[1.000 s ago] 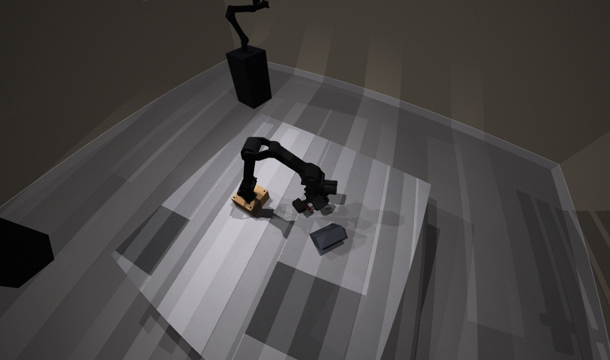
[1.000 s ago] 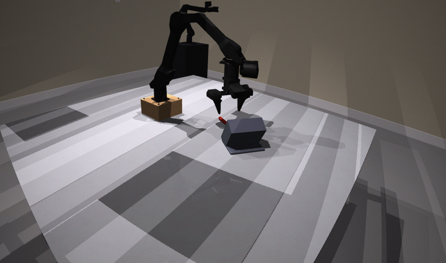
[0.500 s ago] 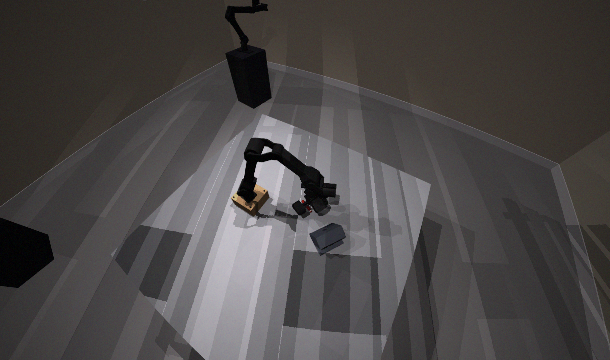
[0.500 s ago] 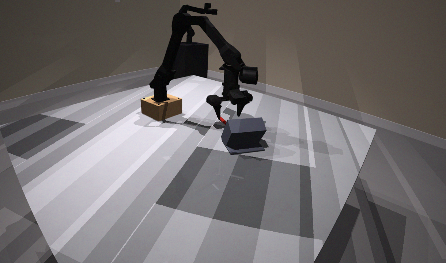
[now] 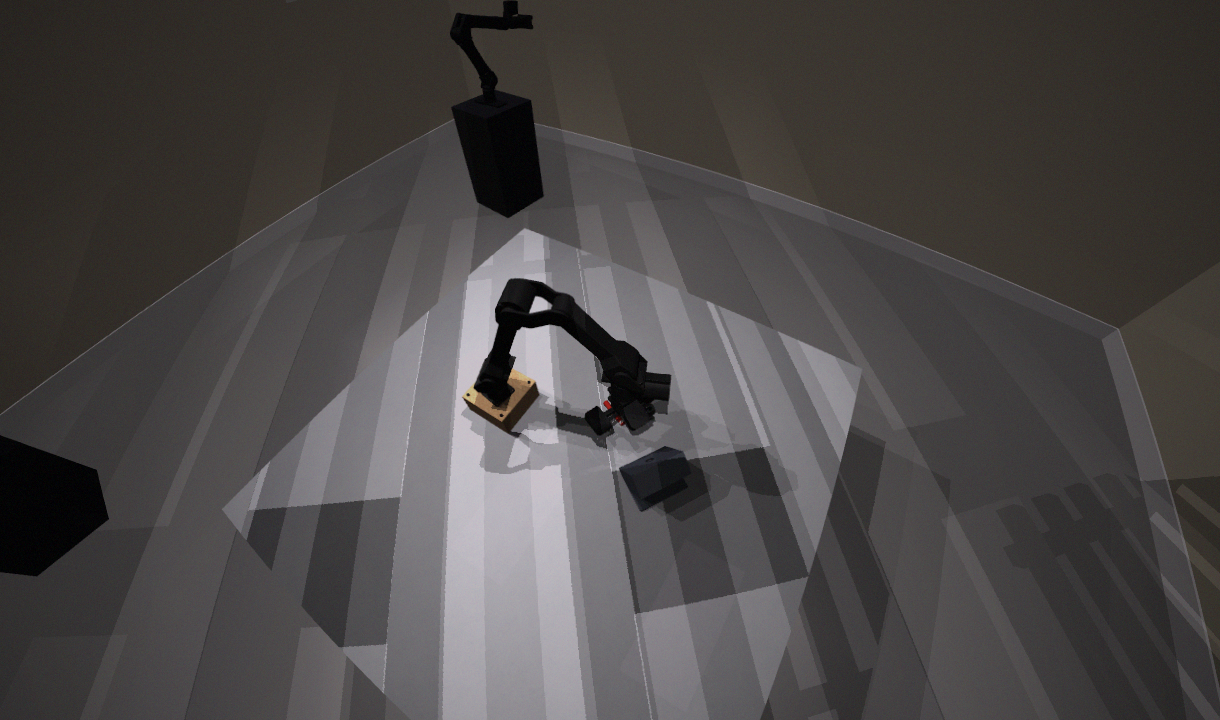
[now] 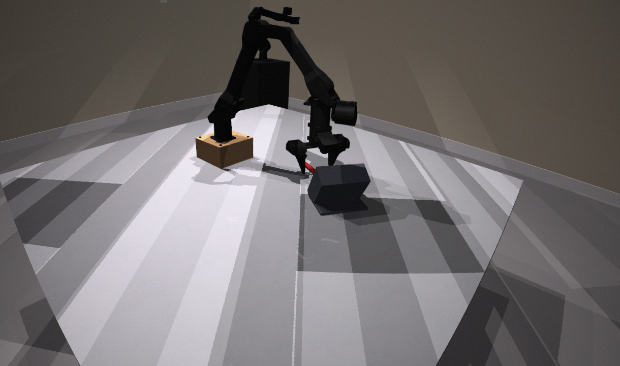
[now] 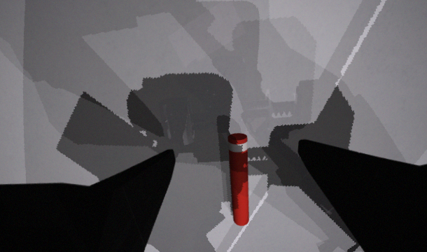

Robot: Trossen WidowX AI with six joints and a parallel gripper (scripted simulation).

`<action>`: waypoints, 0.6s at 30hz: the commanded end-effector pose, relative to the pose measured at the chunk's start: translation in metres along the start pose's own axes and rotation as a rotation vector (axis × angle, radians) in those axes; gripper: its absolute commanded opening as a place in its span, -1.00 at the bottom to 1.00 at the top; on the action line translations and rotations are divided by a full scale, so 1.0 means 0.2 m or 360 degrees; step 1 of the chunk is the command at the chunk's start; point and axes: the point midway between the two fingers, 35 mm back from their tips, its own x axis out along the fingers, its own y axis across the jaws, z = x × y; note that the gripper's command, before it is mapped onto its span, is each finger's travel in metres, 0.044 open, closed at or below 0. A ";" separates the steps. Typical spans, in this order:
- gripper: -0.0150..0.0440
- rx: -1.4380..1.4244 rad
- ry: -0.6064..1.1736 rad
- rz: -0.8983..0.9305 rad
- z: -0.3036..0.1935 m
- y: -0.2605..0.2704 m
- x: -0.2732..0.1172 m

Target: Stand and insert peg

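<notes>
A red peg [image 5: 608,407] [image 6: 309,166] [image 7: 239,189] with a white band near one end lies on the table [image 5: 507,573] [image 6: 189,273]. In the wrist view it lies lengthwise between the fingers, banded end toward the top of the view. My gripper [image 5: 616,421] [image 6: 317,169] [image 7: 234,150] points down over the peg, open, with one finger on each side and a gap to both. The dark sloped panel [image 5: 657,474] [image 6: 341,175] stands just in front of the peg and hides part of it in the exterior view. I cannot make out its hole.
The arm's wooden base block [image 5: 507,416] [image 6: 207,150] stands left of the peg in the top and exterior views. Another arm stands on a tall black pedestal [image 5: 499,161] [image 6: 273,84] at the back. A black block [image 5: 32,501] shows at the left edge of the top view.
</notes>
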 end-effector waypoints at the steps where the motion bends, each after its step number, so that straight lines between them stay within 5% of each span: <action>1: 1.00 0.0010 0.0023 -0.0012 -0.02 -0.01 0.04; 13: -0.07 0.0010 0.0023 -0.0012 -0.02 -0.01 0.04; 18: -0.12 0.0010 0.0023 -0.0012 -0.02 -0.01 0.04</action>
